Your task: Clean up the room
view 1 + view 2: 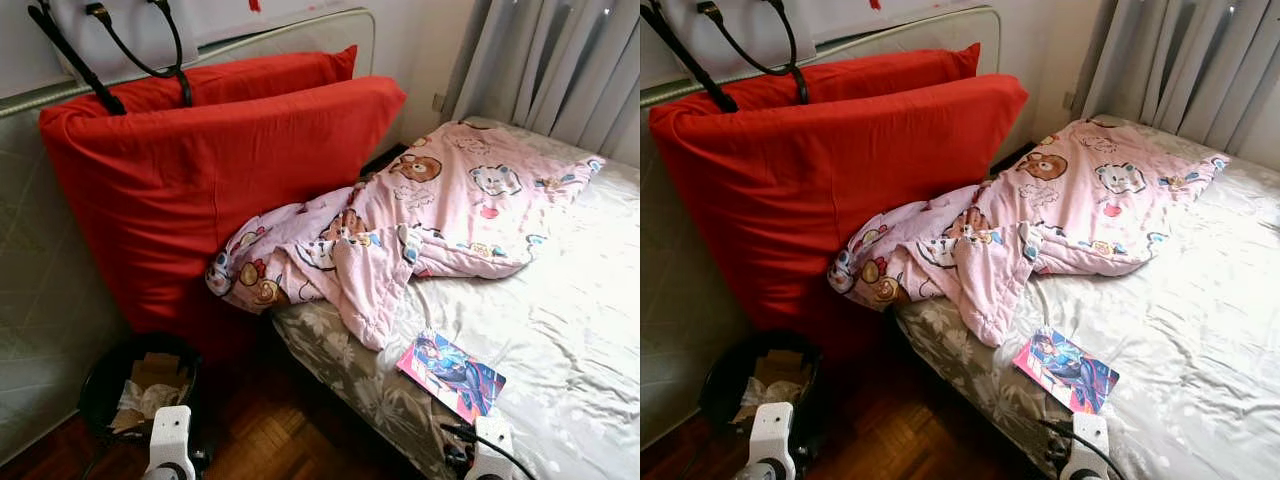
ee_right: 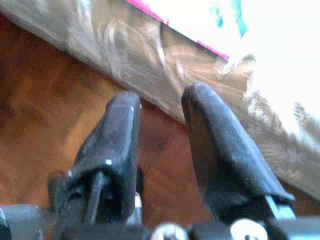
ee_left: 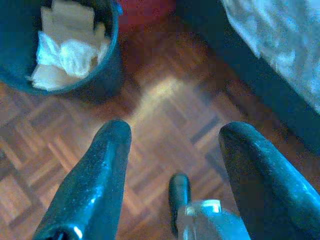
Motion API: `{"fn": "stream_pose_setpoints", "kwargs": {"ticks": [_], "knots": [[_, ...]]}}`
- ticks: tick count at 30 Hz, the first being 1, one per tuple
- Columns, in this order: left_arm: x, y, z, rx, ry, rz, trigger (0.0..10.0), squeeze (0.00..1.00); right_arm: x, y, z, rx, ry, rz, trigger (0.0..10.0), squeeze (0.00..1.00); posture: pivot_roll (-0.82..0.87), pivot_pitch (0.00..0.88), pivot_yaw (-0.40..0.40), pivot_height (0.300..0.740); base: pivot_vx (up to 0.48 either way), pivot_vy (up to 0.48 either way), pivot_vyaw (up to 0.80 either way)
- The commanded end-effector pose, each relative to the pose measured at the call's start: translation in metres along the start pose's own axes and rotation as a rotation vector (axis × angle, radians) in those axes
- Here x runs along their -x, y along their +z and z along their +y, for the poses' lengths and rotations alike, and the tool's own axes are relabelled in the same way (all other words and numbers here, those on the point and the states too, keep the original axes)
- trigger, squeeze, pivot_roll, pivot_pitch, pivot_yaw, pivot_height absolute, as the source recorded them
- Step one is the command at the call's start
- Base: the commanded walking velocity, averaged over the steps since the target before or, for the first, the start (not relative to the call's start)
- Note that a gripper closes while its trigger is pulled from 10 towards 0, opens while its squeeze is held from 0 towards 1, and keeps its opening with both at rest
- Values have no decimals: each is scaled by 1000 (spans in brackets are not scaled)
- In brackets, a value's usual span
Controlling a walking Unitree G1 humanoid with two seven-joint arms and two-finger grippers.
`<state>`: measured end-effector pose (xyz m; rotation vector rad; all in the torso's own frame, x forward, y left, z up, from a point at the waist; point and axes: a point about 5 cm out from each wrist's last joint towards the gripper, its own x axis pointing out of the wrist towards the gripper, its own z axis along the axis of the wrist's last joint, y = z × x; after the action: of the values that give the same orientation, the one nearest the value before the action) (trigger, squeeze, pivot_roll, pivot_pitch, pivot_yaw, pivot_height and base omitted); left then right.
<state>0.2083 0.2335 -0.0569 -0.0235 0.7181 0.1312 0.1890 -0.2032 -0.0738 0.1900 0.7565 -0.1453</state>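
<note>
On the bed [image 1: 580,330], in the left eye view, a pink cartoon-print blanket [image 1: 420,220] is lying crumpled, one corner spilling over the mattress edge toward two large red cushions [image 1: 200,170] that are leaning against the wall, and a colourful booklet [image 1: 452,375] is sitting near the mattress edge below it; a dark wastebasket [image 1: 110,385] holding paper and cardboard scraps is standing on the parquet floor [image 1: 270,435] at the foot of the cushions, and black bag straps [image 1: 140,50] are hanging over the cushions' top. The right eye view is giving the same scene, with both arms showing low at the bottom edge, the left near the wastebasket and the right beside the bed. The left wrist view is looking down at the floor, where the left gripper [image 3: 172,142] is hanging with its fingers spread wide and holding nothing, the wastebasket just beyond it. The right wrist view is showing the right gripper [image 2: 160,105] with a narrower gap between its fingers, also empty, hovering over the floor close to the mattress side, with the booklet's pink edge just above. Judging from all this, the tidying is looking barely begun: the blanket is waiting to be straightened or folded and the booklet to be put away.
</note>
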Motion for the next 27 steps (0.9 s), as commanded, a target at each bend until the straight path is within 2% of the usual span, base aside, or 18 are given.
{"fn": "stream_pose_setpoints", "kwargs": {"ticks": [1, 11, 12, 13, 14, 15, 17, 20, 27], "knots": [[1, 2, 0, 44, 17, -55, 10000, 0, 1, 8, 1, -56, 1, -98, 10000, 0, 19, 0, -48, 740, 0, 0, 0], [3, 13, -1, 114, 4, -196, 10000, 0, 4, 22, 1, -77, 15, -260, 10000, 0, 19, 0, -52, 740, 0, 0, 0], [-3, 38, -8, 70, 4, -272, 10000, 0, 4, 22, 1, -85, 20, -272, 10000, 0, 20, 0, -51, 740, 0, 0, 0], [-11, 87, -23, 17, -8, -411, 10000, 0, 5, 23, 1, -97, 27, -289, 10000, 0, 21, 0, -51, 740, 0, 0, 0], [-12, 111, -31, 4, -20, -479, 10000, 0, 5, 23, 1, -97, 30, -295, 10000, 0, 20, 0, -51, 740, 0, 0, 0], [-11, 126, -35, 2, -33, -530, 10000, 0, 5, 24, 2, -96, 35, -302, 10000, 0, 19, 0, -50, 740, 0, 0, 0], [-10, 142, -38, -3, -47, -589, 10000, 0, 6, 24, 2, -94, 40, -309, 10000, 0, 18, 0, -48, 740, 0, 0, 0], [-6, 147, -47, -12, -66, -655, 10000, 0, 6, 24, 3, -99, 50, -319, 10000, 0, 21, 0, -46, 740, 0, 0, 0], [-5, 139, -46, 32, -76, -658, 10000, 0, 8, 25, 4, -89, 68, -345, 10000, 0, 19, 0, -40, 740, 0, 0, 0]]}}
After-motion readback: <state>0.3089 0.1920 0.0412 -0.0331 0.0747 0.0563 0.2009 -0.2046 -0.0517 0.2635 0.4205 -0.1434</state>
